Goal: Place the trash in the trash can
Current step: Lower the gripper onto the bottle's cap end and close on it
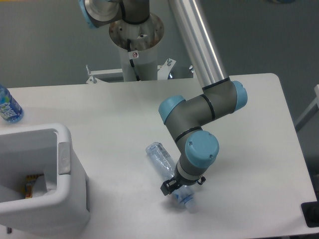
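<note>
One crushed clear plastic bottle (160, 157) lies on its side on the white, smooth, round-cornered desk (249, 124), ribbed and dented, running diagonally from upper left to lower right, its capped end near the front edge. We count one claw (174, 187), small and dark, set down over the lower part of this bottle below the arm's blue-capped wrist joint; its fingers are largely hidden by the wrist, but it is open, not clamped on the bottle. One arm (204, 107) is present, with grey rounded joint housings, pale blue end caps and a polished silver tube rising to the top of the view. One trash can (62, 199) stands at the left front of the desk, well apart from the bottle: white plastic, rectangular with rounded corners, thick rim, one grey tab (64, 158) on its right wall. Inside it we see pale crumpled material and a small coloured scrap, neither clear enough to name. One second bottle (7, 107), with a blue label, stands at the far left edge, partly cut off by the frame.
</note>
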Controlling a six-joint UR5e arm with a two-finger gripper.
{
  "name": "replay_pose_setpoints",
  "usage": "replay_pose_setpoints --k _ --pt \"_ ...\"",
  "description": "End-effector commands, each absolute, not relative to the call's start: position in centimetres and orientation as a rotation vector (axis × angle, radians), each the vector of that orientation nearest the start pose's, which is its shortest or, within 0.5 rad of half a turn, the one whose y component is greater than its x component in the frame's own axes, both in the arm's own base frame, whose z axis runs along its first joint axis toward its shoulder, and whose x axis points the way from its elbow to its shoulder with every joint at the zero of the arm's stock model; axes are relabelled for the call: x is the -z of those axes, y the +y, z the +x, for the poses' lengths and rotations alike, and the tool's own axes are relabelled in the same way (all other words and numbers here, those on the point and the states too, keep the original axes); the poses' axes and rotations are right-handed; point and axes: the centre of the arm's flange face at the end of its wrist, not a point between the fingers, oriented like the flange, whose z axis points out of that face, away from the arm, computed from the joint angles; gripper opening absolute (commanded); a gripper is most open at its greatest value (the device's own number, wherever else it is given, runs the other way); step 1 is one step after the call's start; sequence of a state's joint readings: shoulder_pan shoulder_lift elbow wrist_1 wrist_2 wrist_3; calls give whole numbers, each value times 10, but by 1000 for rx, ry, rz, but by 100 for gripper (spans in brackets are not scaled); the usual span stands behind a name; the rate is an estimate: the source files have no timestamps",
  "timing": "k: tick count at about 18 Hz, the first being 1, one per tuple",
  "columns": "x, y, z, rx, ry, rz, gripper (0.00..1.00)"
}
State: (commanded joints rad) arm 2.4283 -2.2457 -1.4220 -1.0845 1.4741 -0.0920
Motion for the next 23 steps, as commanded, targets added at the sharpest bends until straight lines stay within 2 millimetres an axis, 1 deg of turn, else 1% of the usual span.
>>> replay_pose_setpoints --k 2,5,8,13,15,19,20,23 --pt "-192 566 -435 167 -1437 -2794 91" --pt "-194 567 -435 167 -1436 -2791 79" --pt "-193 567 -434 168 -1432 -2795 74" --pt "-191 566 -433 170 -1434 -2797 73" --pt "-191 566 -432 171 -1434 -2798 70" --pt "-192 566 -432 172 -1433 -2800 70" --pt "-192 566 -432 172 -1433 -2800 67" --pt "-192 565 -431 172 -1433 -2800 66"
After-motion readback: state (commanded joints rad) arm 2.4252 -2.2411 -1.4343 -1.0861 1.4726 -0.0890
